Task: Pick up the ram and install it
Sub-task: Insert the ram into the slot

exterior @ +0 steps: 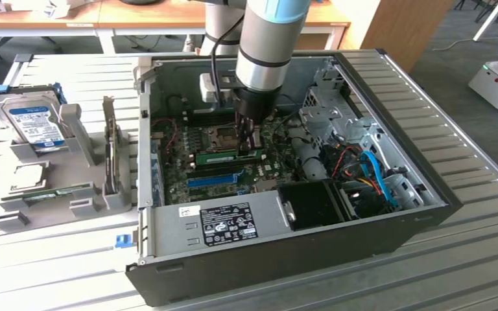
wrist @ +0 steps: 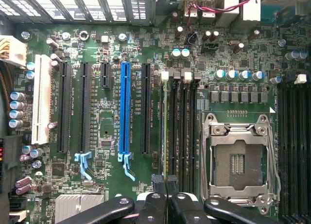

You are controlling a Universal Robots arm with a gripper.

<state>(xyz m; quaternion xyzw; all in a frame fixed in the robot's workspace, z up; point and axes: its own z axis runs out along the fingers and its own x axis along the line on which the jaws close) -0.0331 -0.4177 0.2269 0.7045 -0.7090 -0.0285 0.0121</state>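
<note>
So the tool [exterior: 251, 148] is down inside the open PC case [exterior: 275, 259], with the ram [exterior: 217, 157] right at its tips. Using the blue slot [exterior: 213, 179] as the landmark, the ram runs parallel to it and near it, on the CPU socket [exterior: 218, 137] side.

The wrist view looks along the stick edge-on. The ram [wrist: 163, 131] is a thin greenish line running away from the tool [wrist: 165, 181]. There's one black slot [wrist: 145, 110] between it and the blue slot [wrist: 125, 114], and the black memory slots [wrist: 182, 127] are just beside it on the far side. The CPU socket [wrist: 238, 158] is further off that way.

The fingers [wrist: 156, 184] are pinched nearly together with just a sliver between them. To me that reads as a grip on the stick's top edge, near one end. I can't tell if it's actually seated in a slot or just lined up over one.

Handling-wise, my take:
- **Weight:** it's super light, so weight is a non-issue.
- **Stiffness:** it's stiff along its length but thin, so it'll flex or crack if it gets pushed in crooked.
- **Delicate bits:** the little chips and the contact edge.
- **Grip:** the flat faces are probably a bit slippery for smooth pads.
- **Where to hold:** across the two faces up by the top edge, well away from the contacts. Closer to the middle than an end is better, so it doesn't tip.
</note>
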